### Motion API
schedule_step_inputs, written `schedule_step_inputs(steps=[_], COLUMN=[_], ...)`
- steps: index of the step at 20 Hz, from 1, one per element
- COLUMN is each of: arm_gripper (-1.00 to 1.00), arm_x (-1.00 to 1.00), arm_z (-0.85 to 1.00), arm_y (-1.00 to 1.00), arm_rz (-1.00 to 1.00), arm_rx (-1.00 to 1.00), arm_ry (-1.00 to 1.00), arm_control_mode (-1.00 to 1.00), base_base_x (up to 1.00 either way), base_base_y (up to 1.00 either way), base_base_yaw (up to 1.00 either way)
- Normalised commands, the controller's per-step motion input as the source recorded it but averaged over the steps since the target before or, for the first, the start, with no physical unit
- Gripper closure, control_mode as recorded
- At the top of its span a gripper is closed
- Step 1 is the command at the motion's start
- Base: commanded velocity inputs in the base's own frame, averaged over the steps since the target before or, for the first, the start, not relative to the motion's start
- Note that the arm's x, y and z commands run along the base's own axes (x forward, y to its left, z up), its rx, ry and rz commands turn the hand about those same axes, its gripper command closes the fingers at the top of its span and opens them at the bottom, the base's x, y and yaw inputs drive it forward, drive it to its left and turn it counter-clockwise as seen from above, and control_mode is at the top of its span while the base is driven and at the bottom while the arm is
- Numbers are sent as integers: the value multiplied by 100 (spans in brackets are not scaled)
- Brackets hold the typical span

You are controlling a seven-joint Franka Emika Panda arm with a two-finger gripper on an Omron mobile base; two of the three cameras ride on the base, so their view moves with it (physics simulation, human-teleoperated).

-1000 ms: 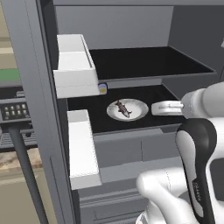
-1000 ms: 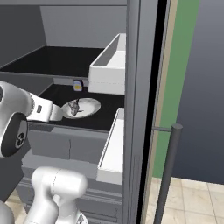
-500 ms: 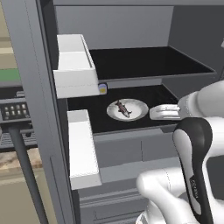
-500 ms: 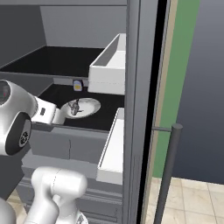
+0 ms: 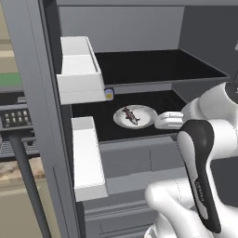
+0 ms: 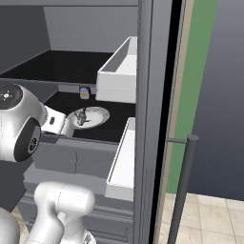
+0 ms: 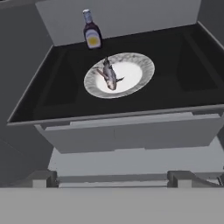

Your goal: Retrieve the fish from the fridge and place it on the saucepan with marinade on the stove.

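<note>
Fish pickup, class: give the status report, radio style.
Gripper open, empty, outside the fridge shelf. Fish on white plate. Bottle behind plate; approach unobstructed.

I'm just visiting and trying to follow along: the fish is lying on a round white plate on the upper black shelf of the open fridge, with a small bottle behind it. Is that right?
Not quite. The fish lies on the plate on the lower black shelf, not the upper one, as the left base view shows. The small bottle does stand behind it in the open fridge.
</note>
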Motion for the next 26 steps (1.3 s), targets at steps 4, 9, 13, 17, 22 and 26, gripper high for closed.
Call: schedule_step_inputs(steps=[4,9,13,17,22,26], arm_gripper=[-100,-100,-100,-100,-100,-100], arm_x=[12,4,3,14,27,34], arm_z=[0,-22,-30,-29,-2,0], arm_y=[8,2,0,0,0,0], arm_rz=[0,2,3,2,1,0], arm_rx=[-6,-3,0,0,0,0], arm_ry=[19,1,-9,-14,-12,-1], arm_control_mode=[-100,-100,-100,-100,-100,-100], base_base_x=[0,0,0,0,0,0], base_base_y=[0,0,0,0,0,0], base_base_yaw=[0,0,0,0,0,0])
